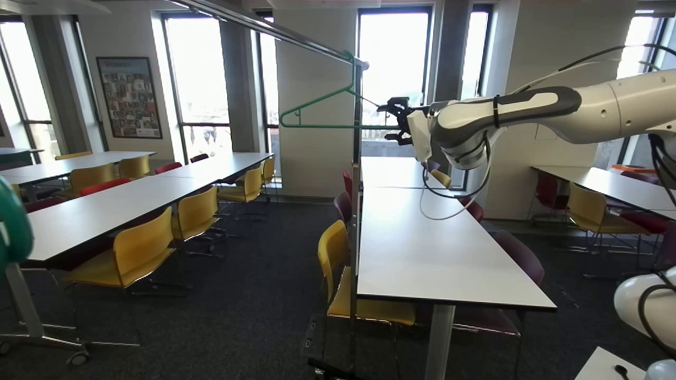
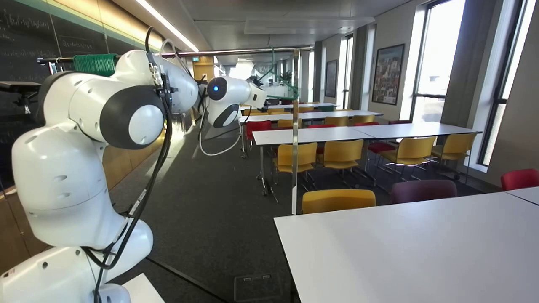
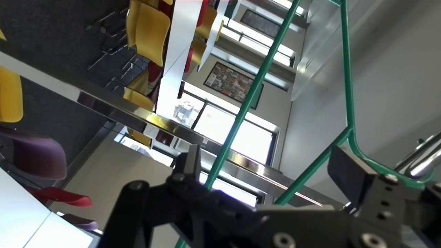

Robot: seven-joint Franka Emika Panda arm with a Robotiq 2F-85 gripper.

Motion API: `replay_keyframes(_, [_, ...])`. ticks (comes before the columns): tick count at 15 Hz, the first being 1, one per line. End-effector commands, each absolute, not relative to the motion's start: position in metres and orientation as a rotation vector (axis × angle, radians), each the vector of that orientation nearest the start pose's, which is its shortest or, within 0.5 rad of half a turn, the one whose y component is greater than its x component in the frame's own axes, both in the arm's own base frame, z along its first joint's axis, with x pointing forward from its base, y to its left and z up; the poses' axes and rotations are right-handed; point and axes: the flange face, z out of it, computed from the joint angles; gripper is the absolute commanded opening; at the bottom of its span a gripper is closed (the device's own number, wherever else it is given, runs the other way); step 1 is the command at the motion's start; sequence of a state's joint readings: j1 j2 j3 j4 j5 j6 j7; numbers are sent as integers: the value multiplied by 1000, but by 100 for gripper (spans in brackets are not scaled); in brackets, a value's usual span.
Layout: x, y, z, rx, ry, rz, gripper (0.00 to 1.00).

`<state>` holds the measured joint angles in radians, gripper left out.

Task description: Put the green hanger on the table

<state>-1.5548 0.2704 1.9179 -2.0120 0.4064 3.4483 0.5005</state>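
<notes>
In an exterior view, the long white table (image 1: 438, 237) stands toward four o'clock, a metal rail (image 1: 285, 34) toward eleven. The green hanger (image 1: 332, 126) hangs from the rail, at twelve. At its four-o'clock corner, the gripper (image 1: 390, 123) has its fingers wide, hanger bars between.

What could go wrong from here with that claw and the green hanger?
The green hanger hangs from the rail, so pulling before lifting might snag it.
The gripper is open; something this thin could slip or swing when gripped.
The upright post stands near the hanger, so a sideways move might knock it.
</notes>
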Motion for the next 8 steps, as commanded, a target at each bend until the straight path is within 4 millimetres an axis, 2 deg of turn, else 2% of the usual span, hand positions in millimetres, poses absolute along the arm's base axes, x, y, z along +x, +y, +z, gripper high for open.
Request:
replay_keyframes(1, [561, 93, 683, -1548, 823, -1274, 100])
replay_keyframes(2, [562, 97, 682, -1546, 821, -1267, 100])
replay_keyframes(4, [564, 98, 696, -1510, 830, -1271, 100])
replay_keyframes(8, [572, 81, 710, -1417, 930, -1276, 100])
